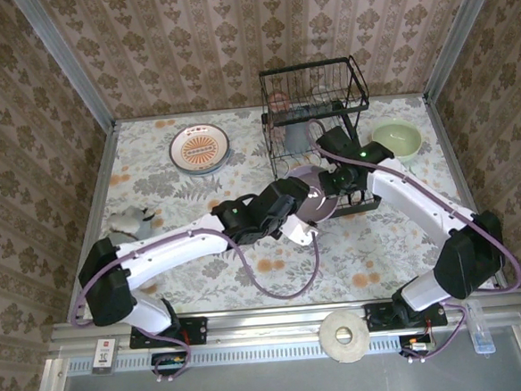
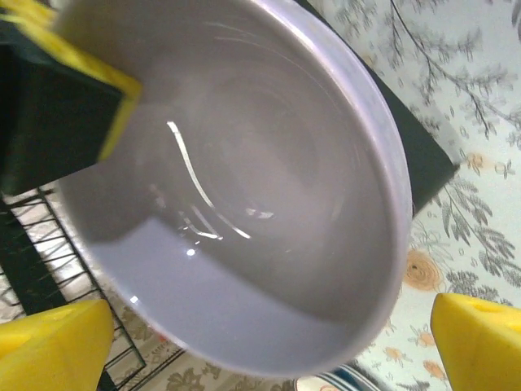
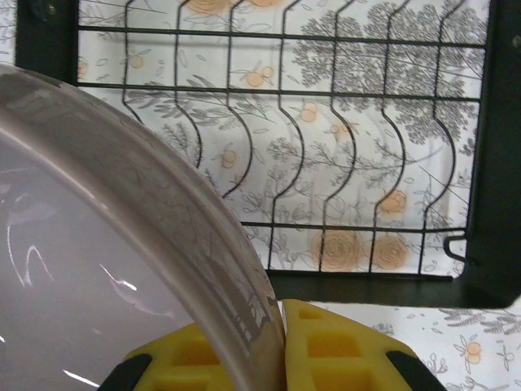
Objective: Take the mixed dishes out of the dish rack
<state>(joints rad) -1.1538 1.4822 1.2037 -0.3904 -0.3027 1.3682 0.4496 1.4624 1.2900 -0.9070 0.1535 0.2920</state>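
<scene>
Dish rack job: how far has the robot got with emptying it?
Done: the orange-patterned plate and the cream-green bowl sit out on the table. In hand: the lilac bowl, its rim pinched by the right arm's fingers, the left arm's fingers open beside it. Left: at least a pinkish tumbler stands in the dish rack.

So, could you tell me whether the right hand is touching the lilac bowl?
Touching. The right wrist view shows the right hand pinching the rim of the lilac bowl between its yellow fingers, with no gap.
</scene>
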